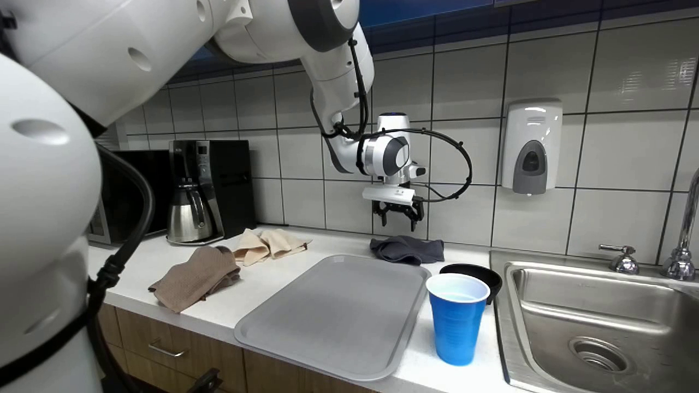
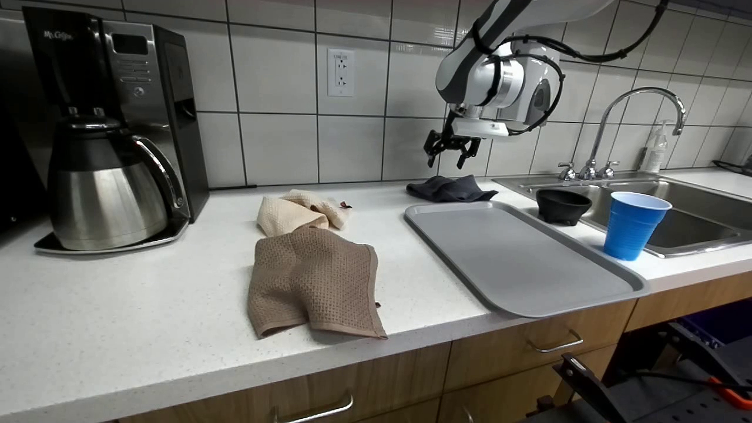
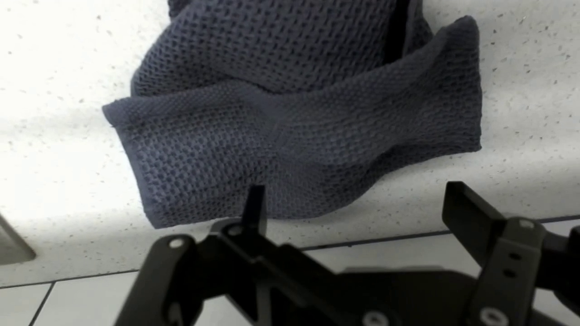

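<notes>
Dk gray cloth (image 3: 290, 127): coarse waffle weave, flat hem, soft rumpled folds. Lies on white speckled counter (image 3: 54, 158) nr the tiled wall (image 1: 469, 82), just beyond the rim of the gray tray (image 1: 338, 316); we can't tell if they touch. Tray smooth, flat, w/ rounded corners. Brown cloth (image 2: 314, 282) & beige cloth (image 2: 288, 214) also textured, crumpled, well apart from the gray one. Blue cup (image 1: 458, 327): ribbed, tapered, upright, nr a round blk bowl (image 2: 563, 205).

Gripper (image 1: 398, 225): fingers (image 3: 469, 217) spread wide apart, nothing betw. them. We see it hanging over the dk gray cloth, w/o contact.

Views: only the wrist view gives us that cloth's weave up close & a dk gap betw. folds. In an exterior view we get a wall outlet (image 2: 341, 72) + pump bottle (image 2: 655, 153); in an exterior view, the drain (image 1: 599, 353) of the steel sink (image 1: 505, 316).
</notes>
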{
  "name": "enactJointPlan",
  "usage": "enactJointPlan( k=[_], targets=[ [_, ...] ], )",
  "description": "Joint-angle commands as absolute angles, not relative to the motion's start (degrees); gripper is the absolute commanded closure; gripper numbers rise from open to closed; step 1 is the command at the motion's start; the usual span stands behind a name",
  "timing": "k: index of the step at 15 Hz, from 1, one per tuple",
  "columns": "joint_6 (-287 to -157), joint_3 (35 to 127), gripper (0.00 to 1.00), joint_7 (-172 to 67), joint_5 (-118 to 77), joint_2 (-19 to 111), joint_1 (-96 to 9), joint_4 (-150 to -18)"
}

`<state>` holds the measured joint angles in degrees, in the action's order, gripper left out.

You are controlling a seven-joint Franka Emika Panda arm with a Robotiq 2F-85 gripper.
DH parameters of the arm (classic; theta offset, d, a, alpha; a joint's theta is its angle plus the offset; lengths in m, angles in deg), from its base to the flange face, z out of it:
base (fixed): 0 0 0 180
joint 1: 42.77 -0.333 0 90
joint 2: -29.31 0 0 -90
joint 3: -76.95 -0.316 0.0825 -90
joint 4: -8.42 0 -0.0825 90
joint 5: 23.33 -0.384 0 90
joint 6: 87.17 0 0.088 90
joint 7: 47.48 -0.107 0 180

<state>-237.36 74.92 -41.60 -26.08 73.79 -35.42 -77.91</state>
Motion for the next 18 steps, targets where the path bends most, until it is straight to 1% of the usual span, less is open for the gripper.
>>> enactJointPlan(
  k=[1,18],
  targets=[
    [-236.5,74.5,0.0,-41.1,-27.0,68.5,-35.1,-83.9],
    [-237.5,75.5,0.0,-41.0,-27.7,49.8,-35.2,-107.4]
  ],
)
